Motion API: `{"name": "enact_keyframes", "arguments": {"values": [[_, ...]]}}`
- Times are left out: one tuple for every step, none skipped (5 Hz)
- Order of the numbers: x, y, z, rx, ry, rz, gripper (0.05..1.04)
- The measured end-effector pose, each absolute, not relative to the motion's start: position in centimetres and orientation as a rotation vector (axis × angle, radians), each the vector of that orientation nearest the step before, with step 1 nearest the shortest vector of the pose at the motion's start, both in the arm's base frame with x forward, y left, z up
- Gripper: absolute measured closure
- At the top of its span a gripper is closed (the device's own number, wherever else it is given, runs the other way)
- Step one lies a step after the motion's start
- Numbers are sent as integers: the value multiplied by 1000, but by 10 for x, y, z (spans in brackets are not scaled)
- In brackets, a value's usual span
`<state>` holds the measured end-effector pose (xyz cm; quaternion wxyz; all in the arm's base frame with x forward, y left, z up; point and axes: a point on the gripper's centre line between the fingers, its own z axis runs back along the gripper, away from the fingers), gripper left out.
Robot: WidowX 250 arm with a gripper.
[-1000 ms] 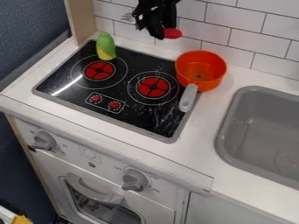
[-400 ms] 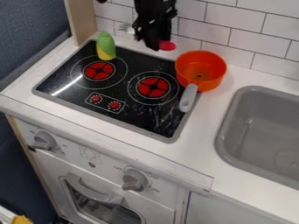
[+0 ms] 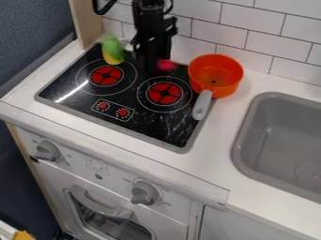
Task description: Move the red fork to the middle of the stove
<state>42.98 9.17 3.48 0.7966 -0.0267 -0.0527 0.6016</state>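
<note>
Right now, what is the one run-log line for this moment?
end effector: above rear of stove; fork: held, red end to picture's right; pot: stove's right rear corner; placement: not yet done

Here we watch the tool (image 3: 149,69) gripping the red fork (image 3: 167,66) over the stove's (image 3: 147,123) back, between the green-and-yellow toy (image 3: 113,50) and the orange pot (image 3: 216,77).

Toy kitchen here, folks: black stove (image 3: 87,96) with red burners at upper left, grey sink (image 3: 251,136) at right, oven door (image 3: 81,199) down at lower left!
</note>
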Motion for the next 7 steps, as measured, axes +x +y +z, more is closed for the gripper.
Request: {"name": "enact_keyframes", "arguments": {"values": [[422, 95, 27, -23, -98, 1289, 676], [413, 97, 25, -26, -89, 1294, 676], [404, 97, 24, -20, -69, 1303, 675], [386, 99, 24, -4, -36, 1308, 675], [367, 107, 26, 17, -29, 1317, 675], [350, 110, 32, 29, -35, 1312, 676], [336, 112, 33, 49, -37, 1301, 676]]}}
